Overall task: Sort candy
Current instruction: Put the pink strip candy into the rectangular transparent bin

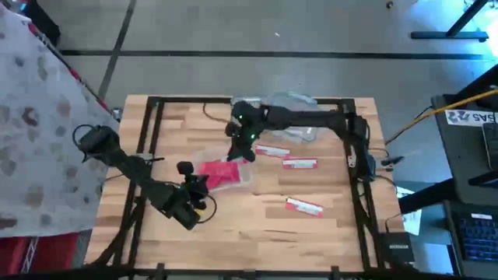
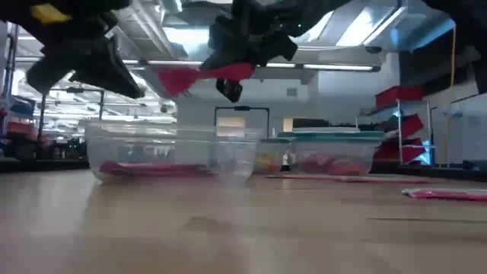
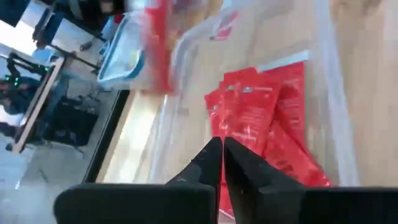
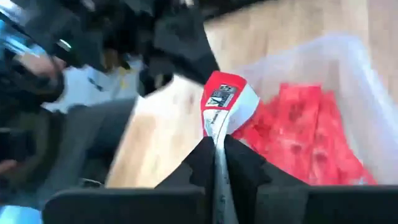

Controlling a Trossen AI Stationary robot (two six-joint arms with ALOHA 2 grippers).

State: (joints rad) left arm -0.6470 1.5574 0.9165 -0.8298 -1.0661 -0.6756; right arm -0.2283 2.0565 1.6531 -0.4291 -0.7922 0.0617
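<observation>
So I've got a red packet (image 4: 225,102) pinched edge-on in my right gripper (image 4: 219,146), and I'm hanging over the clear tub (image 1: 247,176) that sits mid-table with a stack of red packets (image 1: 220,172) already in it. From the top-down view my right gripper (image 1: 245,144) is at about 1 o'clock of that stack, near the tub's far edge rather than over the middle. The level view shows the packet (image 2: 199,76) well up in the air above the tub (image 2: 171,156), not touching anything.

My guess at doing this bit right: slide toward 7 o'clock until the packet hangs over the red pile, come down so it's near the rim, then let go. Drop from up here and a flat wrapper will likely flutter and land on the wood. It's also gripped by one end, so it'll swing; slow moves.

My left gripper (image 3: 222,163) has its fingers pressed together with nothing between them, parked just off the tub's 8 o'clock side, so I'd keep my path clear of it.

Still loose on the table: three more packets, one (image 1: 272,151) near 3 o'clock of my right gripper, another (image 1: 299,163) just past it, and one (image 1: 304,207) down toward 5 o'clock. The other tubs (image 2: 331,156) sit at the back.
</observation>
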